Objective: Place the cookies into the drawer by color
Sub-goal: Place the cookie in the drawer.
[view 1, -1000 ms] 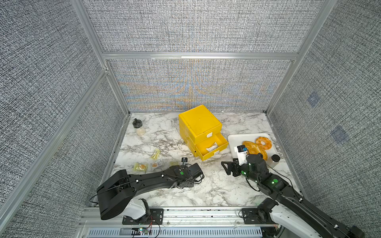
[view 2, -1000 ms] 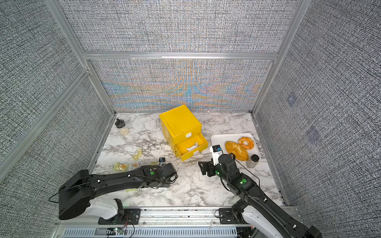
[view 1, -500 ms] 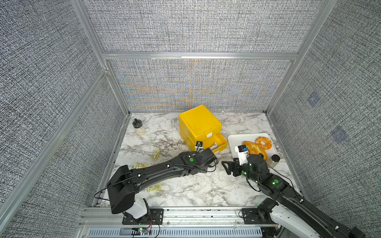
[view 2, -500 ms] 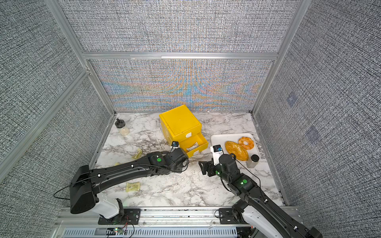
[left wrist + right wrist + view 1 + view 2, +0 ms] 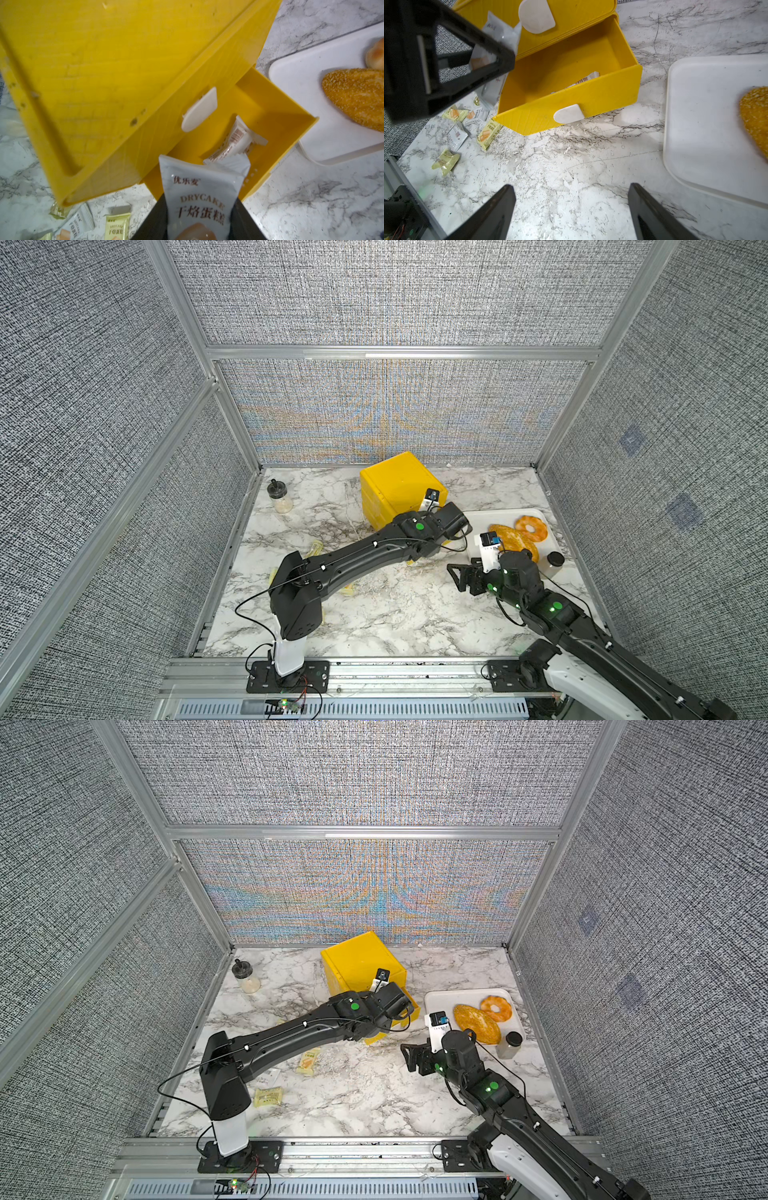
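Observation:
The yellow drawer (image 5: 395, 481) (image 5: 357, 961) stands at the back middle of the marble table. Its lowest drawer (image 5: 280, 128) (image 5: 591, 97) is pulled out, and a white cookie packet (image 5: 234, 141) lies inside. My left gripper (image 5: 200, 207) (image 5: 395, 1002) is shut on a white cookie packet with an orange picture (image 5: 199, 199) (image 5: 500, 33), which hangs over the near edge of the open drawer. My right gripper (image 5: 572, 199) (image 5: 459, 576) stands open and empty over bare table in front of the drawer. Loose cookies, pale yellow (image 5: 489, 132) (image 5: 268, 1097) and white (image 5: 456, 135), lie at the front left.
A white tray (image 5: 490, 517) sits right of the drawer and holds a bread loaf (image 5: 513, 541), a ring doughnut (image 5: 531, 528) and a small dark-lidded jar (image 5: 552, 562). Another jar (image 5: 279, 497) stands at the back left. Metal-framed walls close in three sides of the table.
My left arm has swung from the front left of the table up to the open drawer, carrying the white packet. The right arm has stayed still.

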Available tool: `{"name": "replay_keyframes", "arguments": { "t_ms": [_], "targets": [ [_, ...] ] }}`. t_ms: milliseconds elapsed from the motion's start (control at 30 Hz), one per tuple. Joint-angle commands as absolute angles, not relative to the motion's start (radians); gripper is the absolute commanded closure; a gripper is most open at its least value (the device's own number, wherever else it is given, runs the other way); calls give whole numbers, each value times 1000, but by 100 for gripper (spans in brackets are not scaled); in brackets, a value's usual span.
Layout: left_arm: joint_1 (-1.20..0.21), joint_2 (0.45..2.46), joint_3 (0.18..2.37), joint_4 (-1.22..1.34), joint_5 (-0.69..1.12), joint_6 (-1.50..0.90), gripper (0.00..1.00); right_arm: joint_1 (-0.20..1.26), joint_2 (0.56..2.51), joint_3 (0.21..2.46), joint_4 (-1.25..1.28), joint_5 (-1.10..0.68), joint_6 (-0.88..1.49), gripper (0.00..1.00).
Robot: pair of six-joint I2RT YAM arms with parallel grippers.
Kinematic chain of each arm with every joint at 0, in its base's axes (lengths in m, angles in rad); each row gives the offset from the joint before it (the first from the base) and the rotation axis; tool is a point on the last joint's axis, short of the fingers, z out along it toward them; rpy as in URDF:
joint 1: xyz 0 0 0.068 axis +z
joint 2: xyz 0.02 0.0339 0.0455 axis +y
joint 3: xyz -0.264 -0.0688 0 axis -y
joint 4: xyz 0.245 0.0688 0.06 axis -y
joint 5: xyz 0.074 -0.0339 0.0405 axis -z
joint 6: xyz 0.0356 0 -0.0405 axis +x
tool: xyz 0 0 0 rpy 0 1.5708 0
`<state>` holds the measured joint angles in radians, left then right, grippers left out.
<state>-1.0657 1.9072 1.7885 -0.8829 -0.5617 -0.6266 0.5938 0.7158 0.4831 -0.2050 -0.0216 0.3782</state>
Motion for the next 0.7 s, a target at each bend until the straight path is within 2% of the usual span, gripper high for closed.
{"name": "replay_keyframes", "arguments": {
  "t_ms": [0,100,133,267,467,533,667],
  "targets": [
    [-1049,1946,1848,-918,-595,-569,46,594,716,492,-196,-10,380,10],
    [-1043,1966,1895,-970,-576,-580,26,594,716,493,-197,-15,379,10],
    [-1043,1961,1897,-986,-559,-588,22,594,716,492,-196,-15,379,10],
    [-1043,1873,1803,-975,-529,-629,15,593,722,487,-189,-28,374,8],
    [-1043,1643,1520,-908,-516,-721,1,595,715,485,-188,-59,370,6],
    [-1042,1562,1421,-894,-518,-757,1,600,711,482,-187,-68,369,1],
    [-1040,1422,1236,-874,-521,-833,1,631,710,480,-182,-78,370,1]
  ]
}}
